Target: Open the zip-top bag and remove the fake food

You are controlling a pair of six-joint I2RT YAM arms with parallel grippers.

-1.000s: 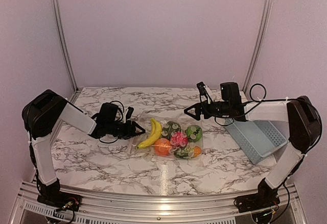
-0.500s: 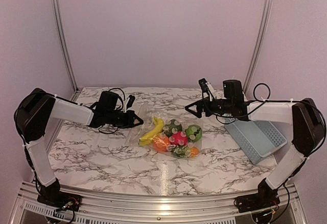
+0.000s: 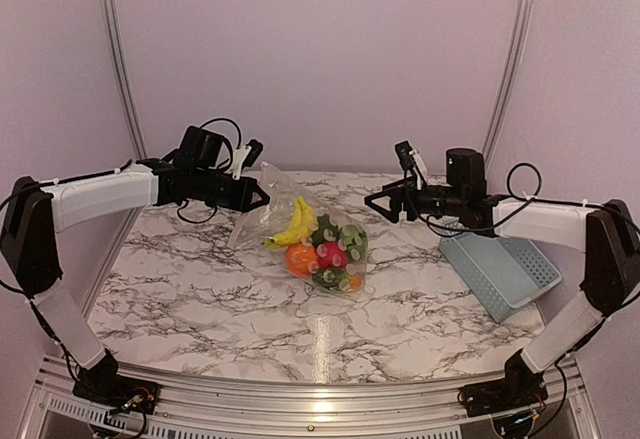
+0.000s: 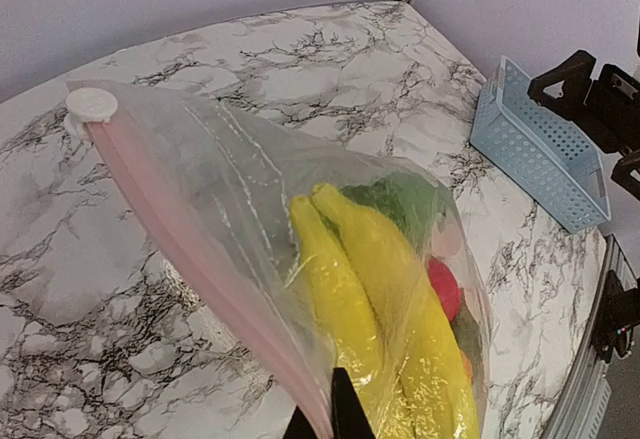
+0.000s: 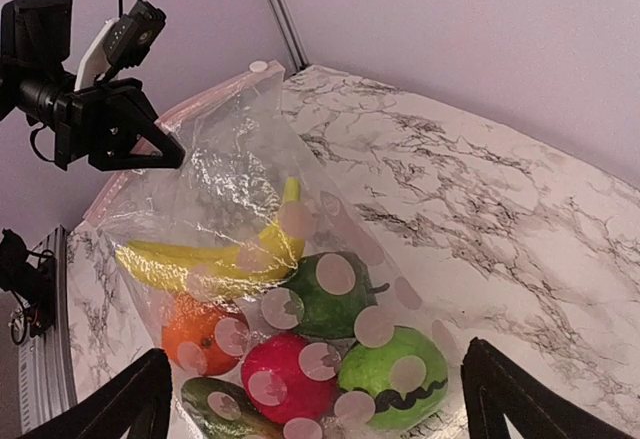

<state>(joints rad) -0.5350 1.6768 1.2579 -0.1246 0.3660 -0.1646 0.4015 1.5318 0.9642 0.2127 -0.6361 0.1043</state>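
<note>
Left gripper: fingers closed on the pink zip strip of the zip-top bag, pinching it partway along its length. A white slider sits at the strip's far end.

The bag hangs from that grip above the middle of the marble table. I cannot tell whether its lower end touches the surface.

The fake food is all inside the bag, bunched at the low end. I see a yellow banana uppermost, with orange, red-pink and green pieces below.

Right gripper: fingers spread wide, holding nothing, near the bag's right side but apart from it.

A light blue basket lies at the table's right, well apart from the bag.
</note>
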